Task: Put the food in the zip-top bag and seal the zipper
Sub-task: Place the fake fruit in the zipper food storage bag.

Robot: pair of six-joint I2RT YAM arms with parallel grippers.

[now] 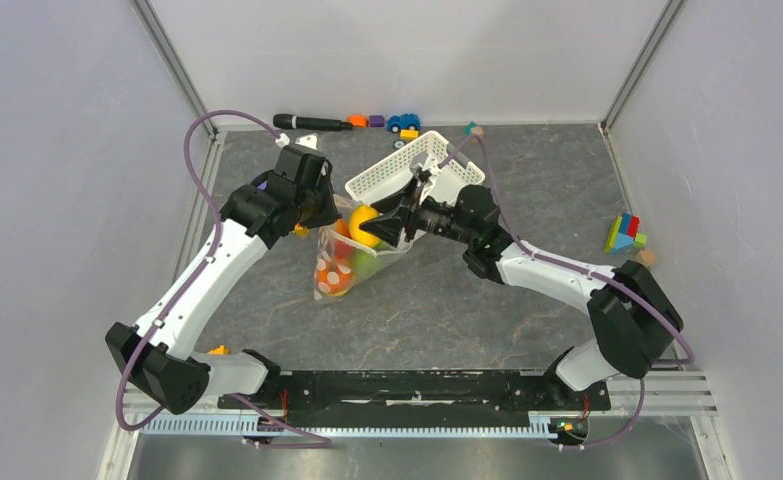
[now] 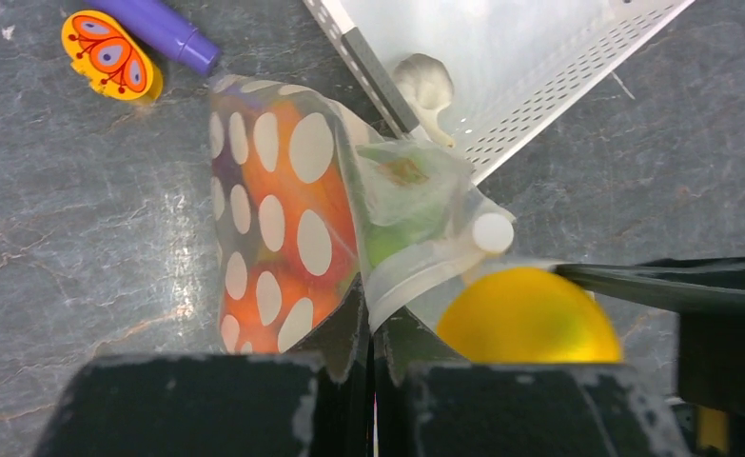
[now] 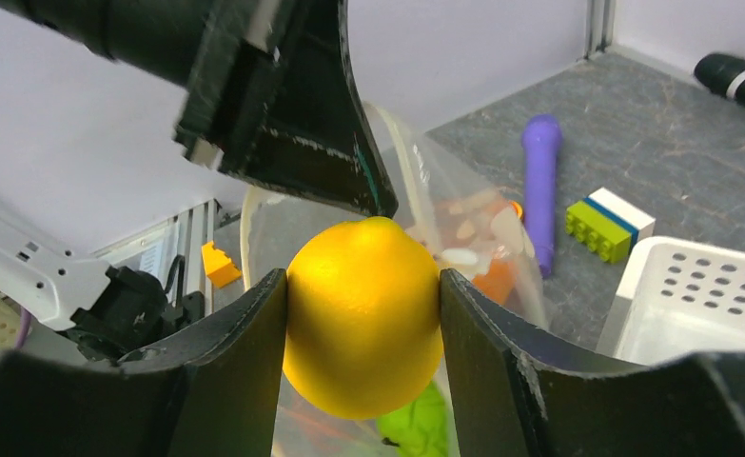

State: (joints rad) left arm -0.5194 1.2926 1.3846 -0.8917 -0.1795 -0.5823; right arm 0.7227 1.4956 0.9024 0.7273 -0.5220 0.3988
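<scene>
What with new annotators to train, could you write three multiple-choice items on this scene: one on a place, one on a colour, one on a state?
1. Where does the white basket stand relative to the zip-top bag?
A. beyond it, toward the far wall
B. at the near edge, between the arm bases
C. inside it

2. What colour is the fruit in the right pincer?
A. purple
B. yellow
C. green

3. How is the left pincer?
A. wide open over the basket
B. shut on the bag's mouth edge
C. open, touching nothing

Answers:
1 A, the top view shows the basket farther back than the bag.
2 B, the right wrist view shows a yellow piece clamped there.
3 B, the left wrist view shows it closed on clear plastic.
</scene>
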